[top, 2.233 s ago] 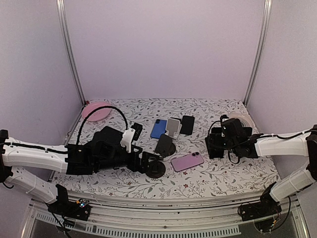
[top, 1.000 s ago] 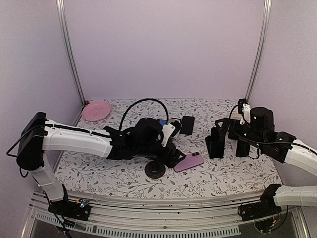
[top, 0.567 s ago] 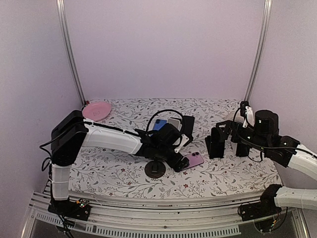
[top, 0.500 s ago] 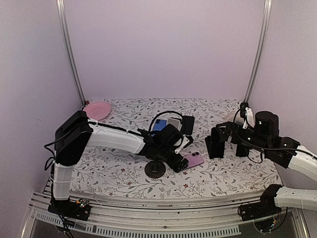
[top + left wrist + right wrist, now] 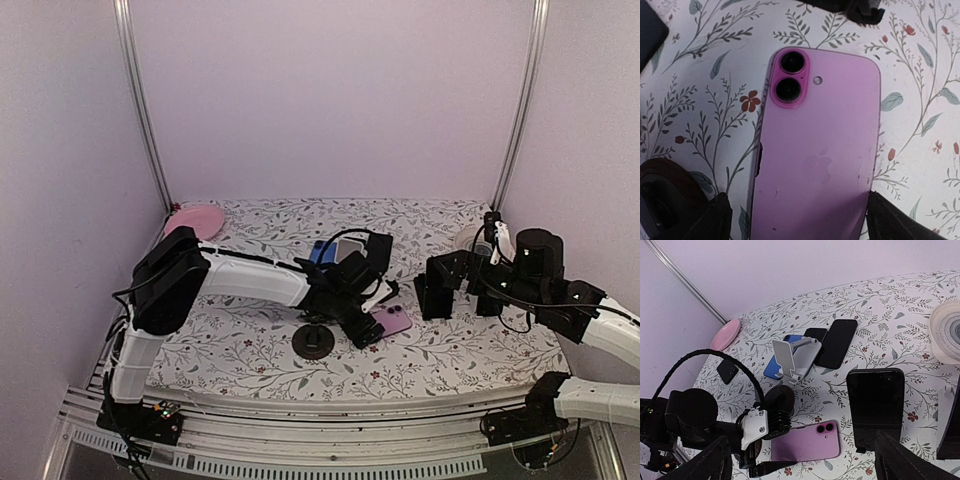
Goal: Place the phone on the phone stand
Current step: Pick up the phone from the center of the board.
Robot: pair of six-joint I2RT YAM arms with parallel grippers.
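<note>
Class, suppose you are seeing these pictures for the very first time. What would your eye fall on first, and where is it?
The pink phone stands out first, lying camera side up on the flowered tablecloth near the middle, with the left hand open astride its lower end. Next come the white phone stand farther back, and the pink plate in the far left corner.

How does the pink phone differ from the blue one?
The pink phone shows whole, lenses up; the blue phone is partly hidden by the white stand. The pink phone lies between the open fingers of the left gripper; the blue phone has no gripper near it. Both lie flat on the table.
</note>
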